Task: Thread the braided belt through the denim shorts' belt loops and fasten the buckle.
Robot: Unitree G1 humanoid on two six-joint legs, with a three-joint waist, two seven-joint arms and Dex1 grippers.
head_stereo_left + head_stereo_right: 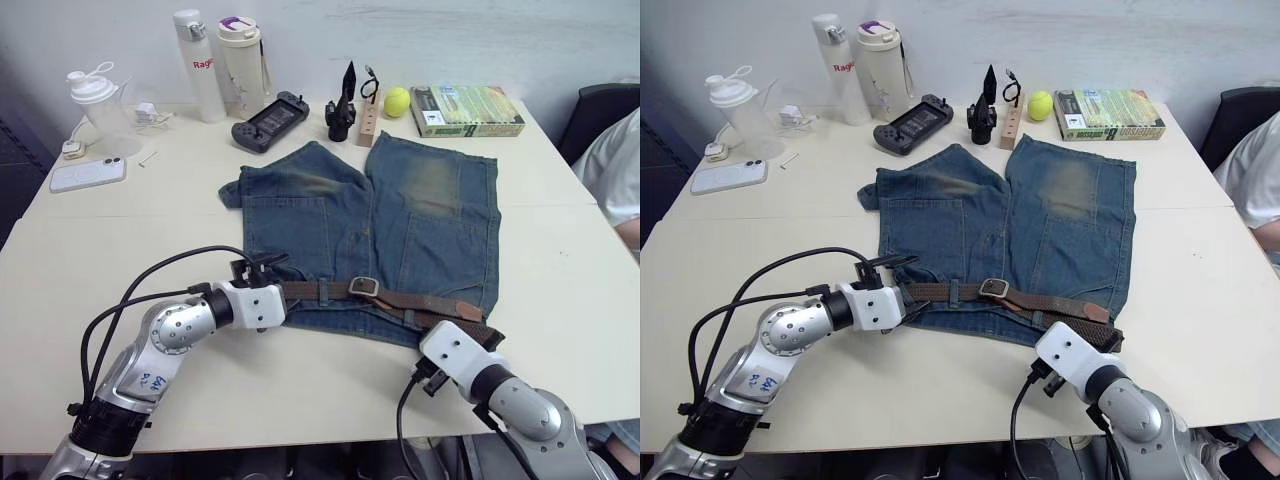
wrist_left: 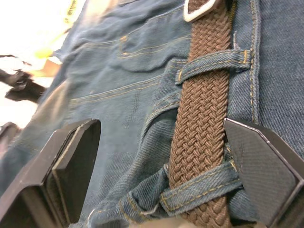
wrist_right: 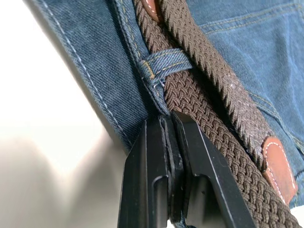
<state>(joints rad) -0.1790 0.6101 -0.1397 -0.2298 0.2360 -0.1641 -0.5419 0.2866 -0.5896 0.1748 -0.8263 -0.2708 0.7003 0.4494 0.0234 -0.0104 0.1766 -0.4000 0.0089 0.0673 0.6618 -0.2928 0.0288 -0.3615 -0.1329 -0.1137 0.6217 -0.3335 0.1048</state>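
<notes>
Denim shorts [image 1: 372,235] spread flat at centre frame on the cream table [image 1: 560,300], waistband toward the lower edge, legs pointing to the upper part of the frame. Braided belt [image 1: 400,298] running along the waistband, passed under the belt loops [image 2: 214,64], with the silver buckle [image 1: 363,287] near mid-waist and the leather-tipped end trailing toward the lower right. Left gripper [image 2: 161,166] at the waistband's left end, lower left of centre, fingers spread wide either side of the belt, clamping nothing. Right gripper [image 3: 170,142] at the waistband's right end, lower right, fingers pressed together, tips against the belt beside a loop; whether anything is pinched, cannot tell. Along the upper edge: two bottles [image 1: 222,62], game controller [image 1: 270,122], tennis ball [image 1: 397,101], book [image 1: 466,110]. Phone [image 1: 87,175] at upper left.
</notes>
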